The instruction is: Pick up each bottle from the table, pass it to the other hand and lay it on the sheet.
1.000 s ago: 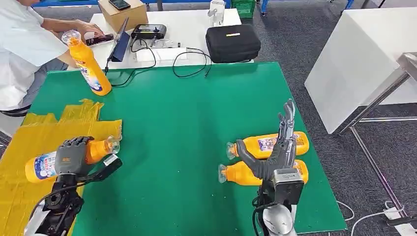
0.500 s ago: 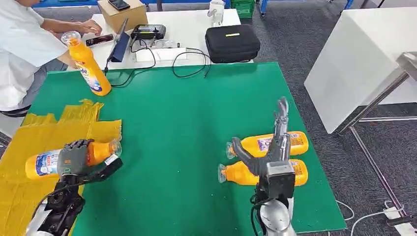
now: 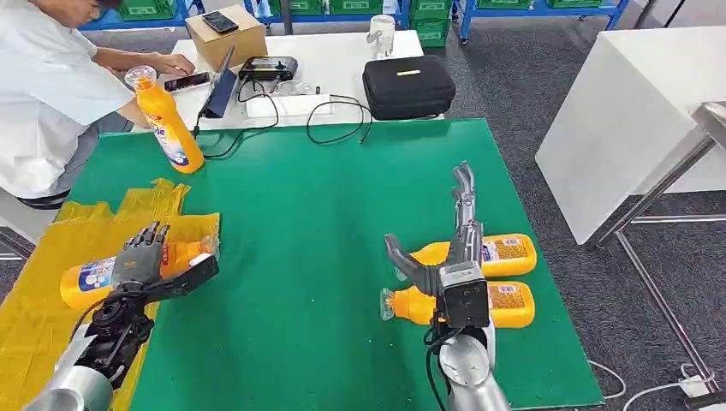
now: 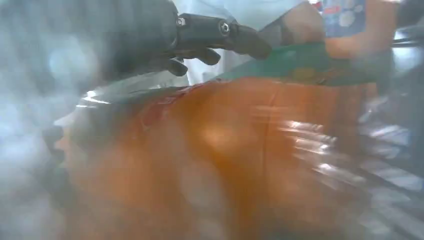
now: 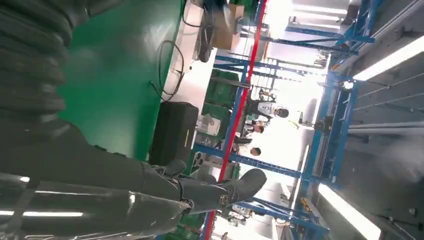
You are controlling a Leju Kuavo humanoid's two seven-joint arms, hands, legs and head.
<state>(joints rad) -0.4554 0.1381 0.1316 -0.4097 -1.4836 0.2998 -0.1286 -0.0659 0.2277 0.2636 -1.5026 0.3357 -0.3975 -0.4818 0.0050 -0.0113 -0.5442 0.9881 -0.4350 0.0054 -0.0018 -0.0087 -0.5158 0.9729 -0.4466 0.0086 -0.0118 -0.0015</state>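
Your green tabletop, yellow sheet at its left edge, your left hand over the orange bottle lying there, grip unclear, your right hand released, fingers spread above two lying bottles, a fourth bottle upright beside the seated person

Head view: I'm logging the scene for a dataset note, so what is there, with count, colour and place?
Bottles: four, orange. One lying on the sheet under the left hand, one upright at the table's far left, two lying side by side near the right hand.
Sheet: one, yellow, table's near left.
Table: one, green.
Case: one, black, on the white desk beyond.
Box: one, brown, same desk.
Person: one, white shirt, far left.
Left robot hand: fingers spread over the bottle.
Right robot hand: open, over the pair.
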